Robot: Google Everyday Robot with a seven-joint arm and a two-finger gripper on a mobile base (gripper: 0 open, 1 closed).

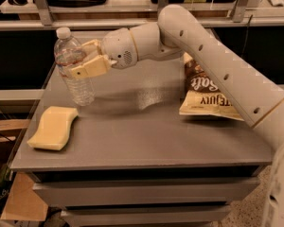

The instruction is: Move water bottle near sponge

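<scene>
Gripper (79, 59) by left edge of worktop (142, 131), jaws clamped round middle of water bottle (80, 88). Bottle near-upright, base just behind sponge (52, 127) at front-left corner. Judged step: placing. Next: settle base flat, release without toppling. Chip bag (206, 98) well apart, right edge.

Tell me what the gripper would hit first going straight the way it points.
The gripper, shut on the water bottle, points image-left past the table edge. Nothing beyond the bottle shows in that line; the sponge lies lower, though depth is unclear.
</scene>
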